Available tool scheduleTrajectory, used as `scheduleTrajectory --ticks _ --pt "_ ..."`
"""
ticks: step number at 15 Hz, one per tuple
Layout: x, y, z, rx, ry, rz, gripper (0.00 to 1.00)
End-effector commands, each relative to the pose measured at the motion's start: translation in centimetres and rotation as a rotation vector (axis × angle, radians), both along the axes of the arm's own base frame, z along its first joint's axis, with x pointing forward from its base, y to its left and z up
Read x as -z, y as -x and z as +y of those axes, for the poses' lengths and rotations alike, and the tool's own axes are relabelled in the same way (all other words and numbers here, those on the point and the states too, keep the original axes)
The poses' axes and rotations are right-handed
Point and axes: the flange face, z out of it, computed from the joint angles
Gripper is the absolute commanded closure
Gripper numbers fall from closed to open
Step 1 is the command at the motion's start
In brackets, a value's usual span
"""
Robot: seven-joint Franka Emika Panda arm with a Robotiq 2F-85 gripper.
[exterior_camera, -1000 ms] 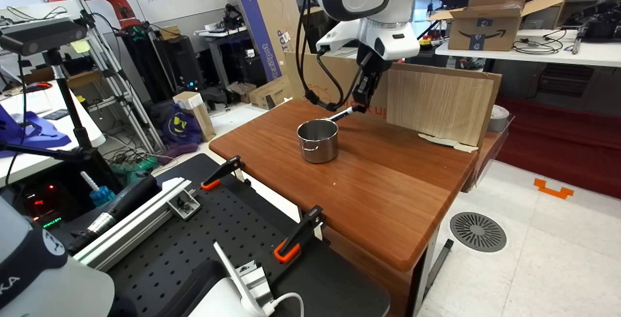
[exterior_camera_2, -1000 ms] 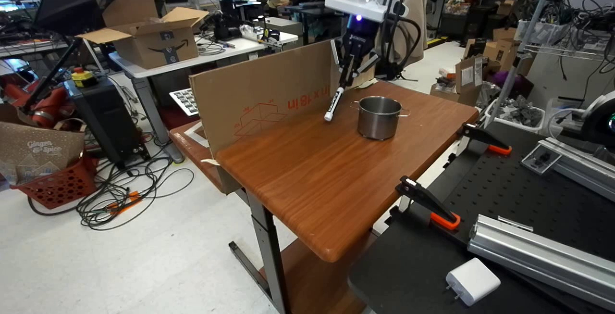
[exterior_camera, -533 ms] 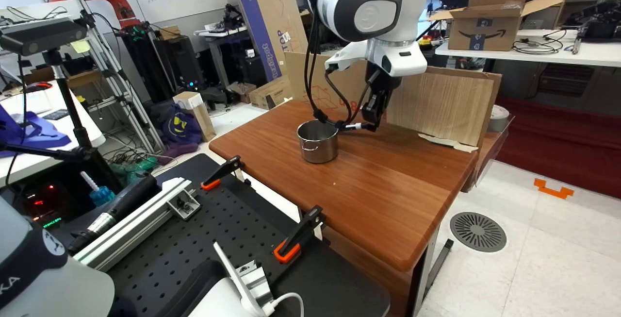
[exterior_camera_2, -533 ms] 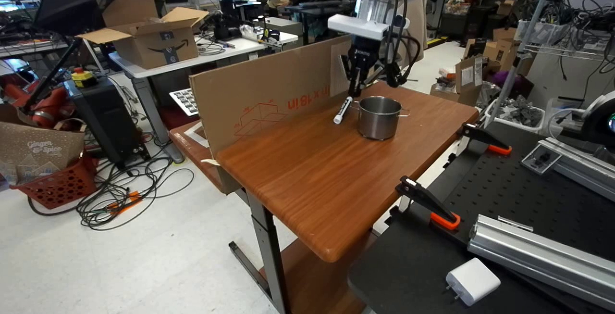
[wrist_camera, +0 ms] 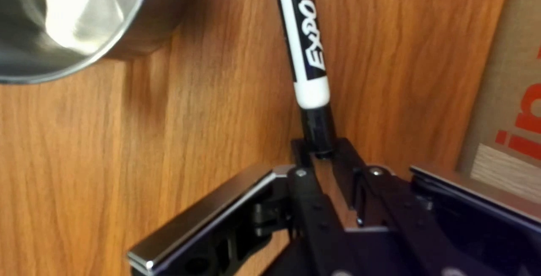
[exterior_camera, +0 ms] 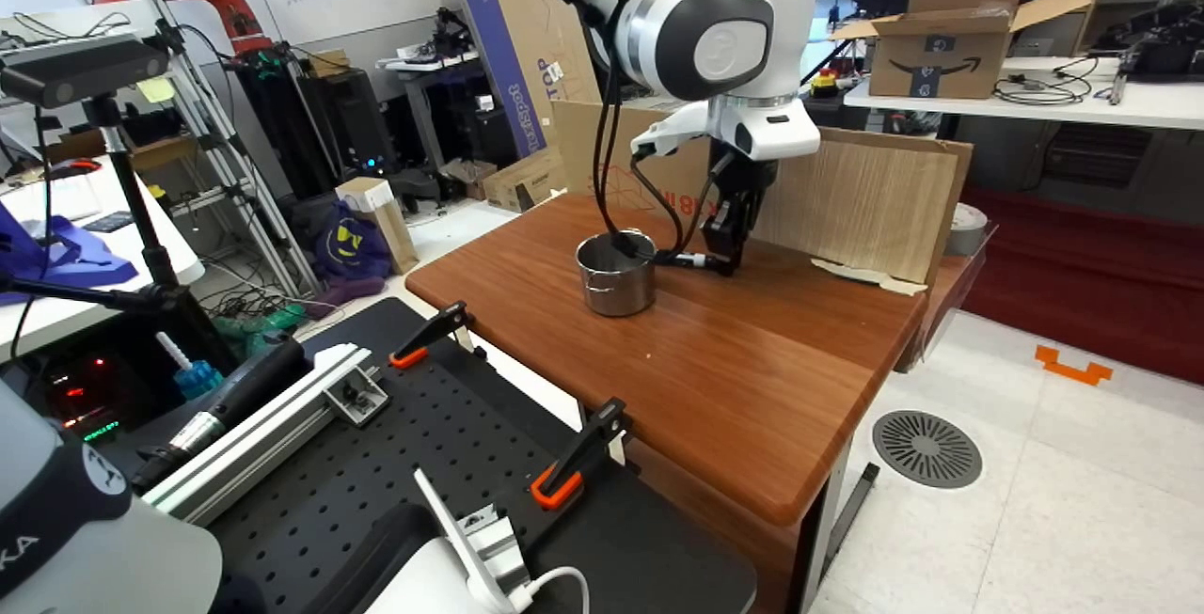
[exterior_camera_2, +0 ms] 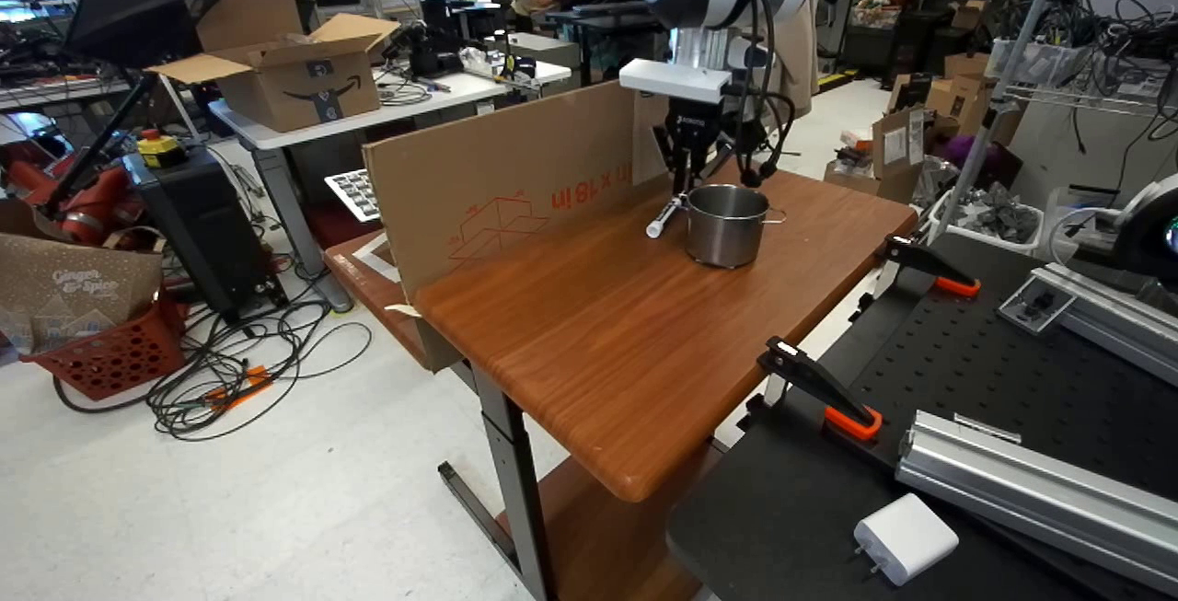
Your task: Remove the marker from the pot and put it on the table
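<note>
The marker (wrist_camera: pixel 310 52) is white and black with EXPO lettering and a black end. My gripper (wrist_camera: pixel 320 147) is shut on that black end in the wrist view. The marker also shows in both exterior views (exterior_camera: pixel 691 260) (exterior_camera_2: pixel 660 218), outside the pot and beside it, low over the table (exterior_camera_2: pixel 589 352). I cannot tell whether it touches the tabletop. The silver pot (exterior_camera: pixel 616 287) stands upright on the table, also in an exterior view (exterior_camera_2: pixel 722 235). In the wrist view its wall (wrist_camera: pixel 167 9) is at the upper left, apart from the marker.
A cardboard panel (exterior_camera_2: pixel 515 178) stands along the table's edge behind the gripper. A black perforated bench (exterior_camera: pixel 451 445) with clamps (exterior_camera: pixel 588 445) adjoins the opposite edge. The arm's dark cables (exterior_camera: pixel 611 153) hang in front of the pot in that view.
My gripper has moved down with the marker in it. The marker has gone from tilted above the table to low beside the pot. The pot has not moved.
</note>
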Motion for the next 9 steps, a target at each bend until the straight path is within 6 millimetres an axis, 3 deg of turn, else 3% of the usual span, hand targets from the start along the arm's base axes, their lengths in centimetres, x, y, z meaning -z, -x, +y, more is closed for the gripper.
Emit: scheduleTrajectory --ticks 1,7,9 --pt "0.74 -0.78 -0.01 0.011 0.041 0.013 0.49" --pt "0.54 -0.77 0.02 0.010 0.040 0.023 0.05" --pt "-0.06 -0.30 0.17 -0.005 0.027 0.027 0.00"
